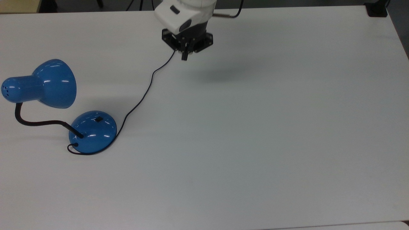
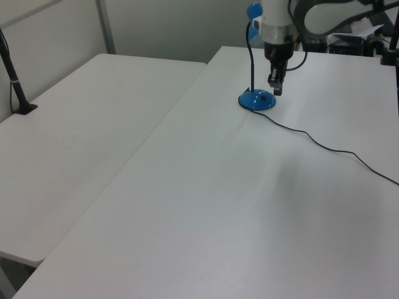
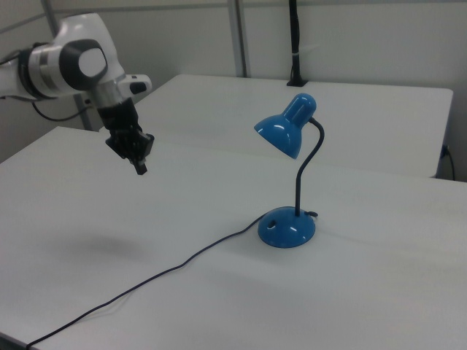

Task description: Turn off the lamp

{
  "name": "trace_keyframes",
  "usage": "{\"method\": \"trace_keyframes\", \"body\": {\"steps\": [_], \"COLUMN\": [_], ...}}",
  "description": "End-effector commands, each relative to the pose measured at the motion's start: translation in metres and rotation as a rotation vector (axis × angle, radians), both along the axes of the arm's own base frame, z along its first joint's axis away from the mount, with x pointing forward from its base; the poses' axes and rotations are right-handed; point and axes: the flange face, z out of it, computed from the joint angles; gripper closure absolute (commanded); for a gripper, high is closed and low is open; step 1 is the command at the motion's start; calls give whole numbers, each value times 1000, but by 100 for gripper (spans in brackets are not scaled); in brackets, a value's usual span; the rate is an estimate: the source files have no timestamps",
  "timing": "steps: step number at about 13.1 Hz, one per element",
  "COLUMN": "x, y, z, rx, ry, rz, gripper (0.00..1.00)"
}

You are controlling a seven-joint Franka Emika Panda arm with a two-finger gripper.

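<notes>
- The robot's claw (image 1: 184,57) hangs in the air above the white table (image 1: 271,127), holding nothing. Its two fingers look pressed together into one dark tip that points down.
- The blue lamp (image 1: 92,131) stands near the top view's left edge, well apart from the claw. From the claw it lies down and to the top view's left. In the right view the claw (image 3: 140,166) floats off to the left and the lamp (image 3: 288,226) stands upright at centre, with bare table between them.
- The small black switch (image 1: 99,119) sits on the domed base, on the upper slope as the top view shows it, the side turned toward the claw. In the right view it reads as a dark spot (image 3: 272,224) on the base's left face.
- The bell shade (image 1: 51,83) reaches out to the top view's left of the base, away from the claw, on a bent black neck (image 1: 38,122). In the right view it hangs above and a little left of the base, so a steep drop onto the switch could pass close to it.
- The thin black cord (image 1: 143,95) runs across the table from the base up toward the spot under the claw, roughly marking the line between the two.
- No glow shows under the shade, so the lamp looks dark. By that reading the switch may already be off and the arm stands clear. If a press is still needed, the claw would have to travel along the cord line and descend on the switch.
</notes>
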Motion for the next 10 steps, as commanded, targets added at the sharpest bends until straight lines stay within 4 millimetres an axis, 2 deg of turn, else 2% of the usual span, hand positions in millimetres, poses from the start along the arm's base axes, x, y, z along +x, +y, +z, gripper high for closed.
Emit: {"method": "trace_keyframes", "body": {"steps": [1, 3, 6, 7, 9, 10], "x": [-20, -25, -30, -32, -34, -35], "y": [-4, -9, -11, -9, -7, -9], "z": [42, 64, 87, 90, 90, 91], "rx": [60, 62, 77, 77, 66, 63], "ry": [29, 38, 61, 64, 82, 79], "rz": [71, 69, 56, 70, 82, 81], "gripper": [98, 92, 65, 52, 0, 0]}}
